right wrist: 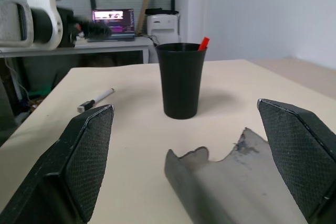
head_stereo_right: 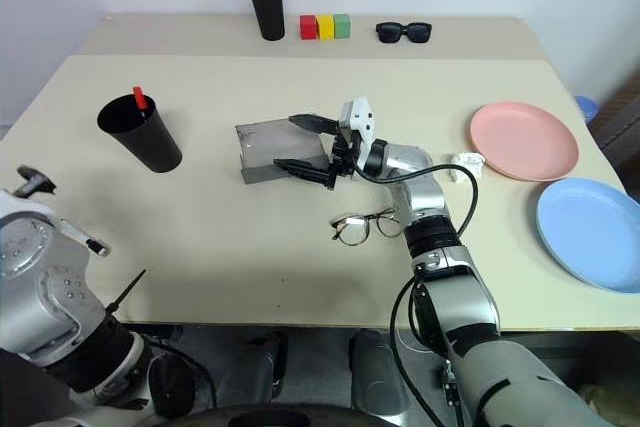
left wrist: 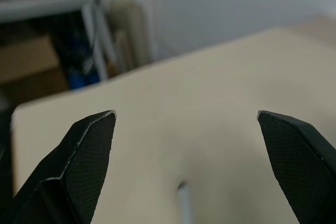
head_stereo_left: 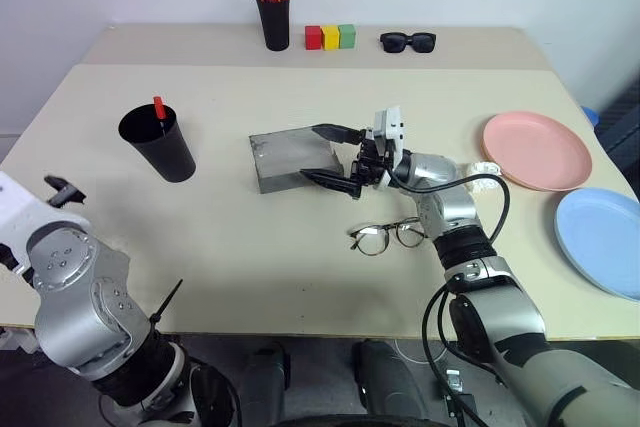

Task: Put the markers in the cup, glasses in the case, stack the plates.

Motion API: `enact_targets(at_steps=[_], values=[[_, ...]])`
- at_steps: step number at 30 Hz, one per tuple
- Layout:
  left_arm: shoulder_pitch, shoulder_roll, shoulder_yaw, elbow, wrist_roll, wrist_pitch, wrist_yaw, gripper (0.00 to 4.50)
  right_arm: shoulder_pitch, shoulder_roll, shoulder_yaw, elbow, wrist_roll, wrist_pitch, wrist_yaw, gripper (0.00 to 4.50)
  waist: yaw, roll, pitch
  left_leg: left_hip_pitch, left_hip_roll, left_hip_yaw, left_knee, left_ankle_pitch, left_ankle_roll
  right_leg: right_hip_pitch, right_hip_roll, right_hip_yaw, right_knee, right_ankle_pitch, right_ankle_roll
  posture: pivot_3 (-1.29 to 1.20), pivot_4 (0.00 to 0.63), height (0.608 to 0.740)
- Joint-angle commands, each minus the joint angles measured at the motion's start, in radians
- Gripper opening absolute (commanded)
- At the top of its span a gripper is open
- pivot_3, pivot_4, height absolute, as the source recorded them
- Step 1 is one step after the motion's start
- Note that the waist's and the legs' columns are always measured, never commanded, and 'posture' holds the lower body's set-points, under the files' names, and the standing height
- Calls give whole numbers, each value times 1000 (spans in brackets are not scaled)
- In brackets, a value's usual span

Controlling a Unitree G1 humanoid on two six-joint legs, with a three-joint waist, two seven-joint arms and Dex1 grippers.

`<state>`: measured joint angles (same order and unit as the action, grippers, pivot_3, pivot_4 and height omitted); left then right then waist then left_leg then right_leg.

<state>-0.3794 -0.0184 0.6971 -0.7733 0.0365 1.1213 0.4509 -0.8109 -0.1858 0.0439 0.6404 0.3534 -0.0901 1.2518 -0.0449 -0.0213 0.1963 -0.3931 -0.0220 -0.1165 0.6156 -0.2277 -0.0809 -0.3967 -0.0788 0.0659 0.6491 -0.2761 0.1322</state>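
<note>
The black cup [head_stereo_left: 160, 147] stands at the left of the table with a red-capped marker [head_stereo_left: 158, 107] upright in it. The grey case [head_stereo_left: 290, 160] lies mid-table. My right gripper [head_stereo_left: 310, 152] is open, one finger on either side of the case's right end. The wire-framed glasses [head_stereo_left: 388, 235] rest on the table just in front of that forearm. At the right edge sit the pink plate [head_stereo_left: 536, 150] and the blue plate [head_stereo_left: 600, 237], side by side and apart. My left gripper [left wrist: 186, 114] is open over the tabletop near the left edge, holding nothing.
A narrow black holder of markers [head_stereo_left: 273, 12], three coloured blocks [head_stereo_left: 330, 37] and black sunglasses [head_stereo_left: 407, 42] line the back of the table. A pale pen with a dark cap [right wrist: 96, 99] lies on the table in front of the cup, to its left. A small white object [head_stereo_left: 487, 167] sits by the pink plate.
</note>
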Motion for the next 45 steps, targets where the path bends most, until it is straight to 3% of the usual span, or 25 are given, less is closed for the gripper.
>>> enact_targets(at_steps=[1,11,15,25,33,37,43,45], values=[[-35,-65,33,-59,31,59,53,4420,-44,12,-2,11,0,-25,27,4500,0,0,0,0,0,0,0,0,0,1,0,0,0,0,0,0,150,740],[-74,-76,2,23,97,119,74,4420,-50,30,3,25,-14,-30,46,4500,-1,0,0,0,0,0,0,0,0,0,0,-1,0,0,0,0,150,740],[-118,-84,69,90,103,199,71,4420,-46,31,4,20,-17,-31,47,4500,-1,0,0,0,0,0,0,0,0,0,0,-1,0,0,0,0,150,740],[-190,11,92,284,114,222,47,4420,-27,17,-3,-7,-19,-24,35,4500,-1,0,0,0,0,0,-1,0,-1,0,0,-1,0,0,0,0,150,740],[-218,-1,163,385,121,227,66,4420,3,-5,-6,-56,-14,-9,19,4500,0,0,0,0,0,-1,-1,0,-1,0,0,-1,0,0,0,0,150,740],[-247,-7,226,434,120,237,87,3133,20,-11,-5,-83,-13,1,10,4500,-3,0,0,1,0,-1,-1,0,-1,0,0,-1,0,0,0,0,150,740],[-296,-4,280,457,128,265,98,37,29,-14,-3,-98,-16,4,-1,4500,-22,1,-1,1,0,0,-1,0,-1,0,0,-1,0,0,0,0,150,740],[-304,-3,288,456,132,274,105,37,30,-13,-1,-100,-16,4,-5,4500,-25,1,-1,1,0,0,-1,0,-1,0,0,-1,0,0,0,0,150,740]])
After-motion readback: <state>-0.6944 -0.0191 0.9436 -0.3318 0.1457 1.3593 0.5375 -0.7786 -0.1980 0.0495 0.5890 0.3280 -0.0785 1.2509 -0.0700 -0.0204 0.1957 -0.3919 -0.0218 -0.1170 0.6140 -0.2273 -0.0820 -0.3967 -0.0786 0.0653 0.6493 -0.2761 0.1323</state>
